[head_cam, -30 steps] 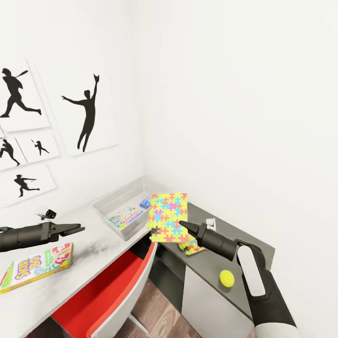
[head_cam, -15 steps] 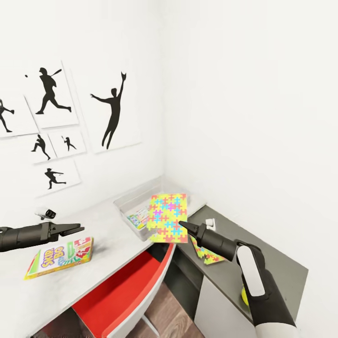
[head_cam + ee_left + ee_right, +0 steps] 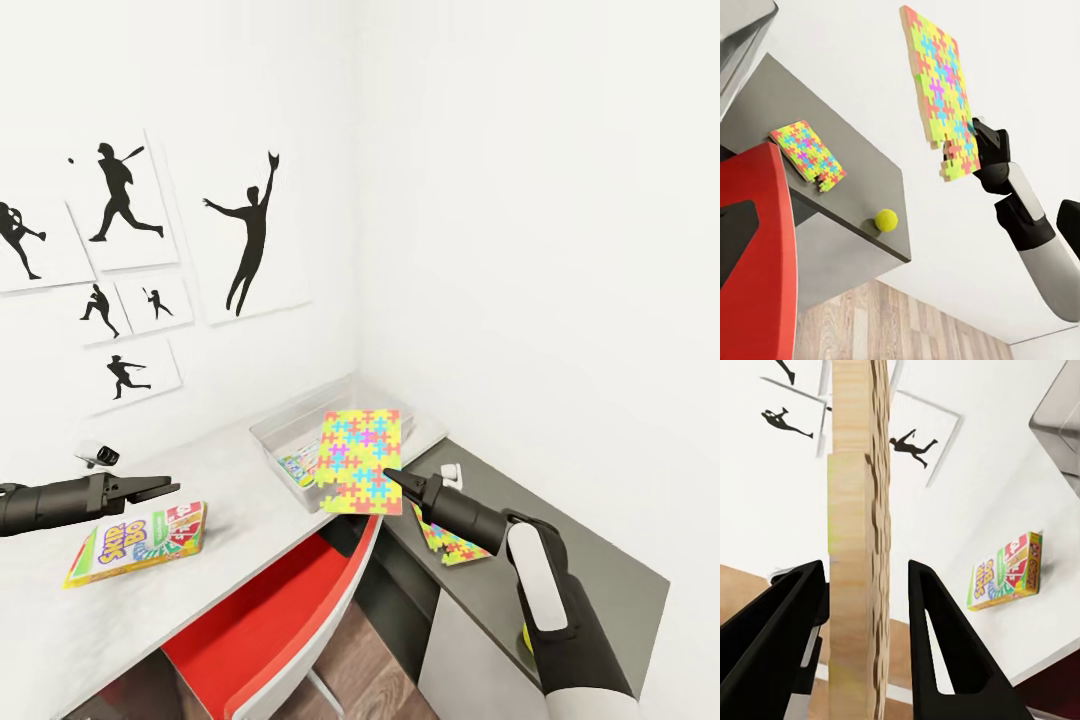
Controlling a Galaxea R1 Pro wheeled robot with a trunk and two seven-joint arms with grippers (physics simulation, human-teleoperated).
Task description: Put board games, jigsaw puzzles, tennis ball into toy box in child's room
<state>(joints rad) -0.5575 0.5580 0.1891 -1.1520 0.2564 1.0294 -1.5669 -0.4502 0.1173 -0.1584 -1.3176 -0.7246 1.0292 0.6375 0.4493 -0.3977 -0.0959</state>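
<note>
Shifted slightly rightward across the head view since half a second ago: camera motion, not object motion. Right gripper (image 3: 392, 478) still clamped on the right edge of an upright jigsaw puzzle (image 3: 360, 460), held just before the toy box (image 3: 270, 432). Left gripper (image 3: 168, 488) unchanged, empty; jaws open. Second puzzle (image 3: 455, 546) and tennis ball (image 3: 886, 219) on the dark cabinet (image 3: 600, 570); Skip-Bo box (image 3: 138, 542) on the table (image 3: 230, 500).

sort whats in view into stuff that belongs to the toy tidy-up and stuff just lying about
Part of the job:
- held jigsaw puzzle, in the right gripper
- second jigsaw puzzle on the dark cabinet
- tennis ball on that cabinet
- Skip-Bo game on the table
- toy box, games already inside

Just lying about:
- red chair
- wall pictures
- small white object
</note>
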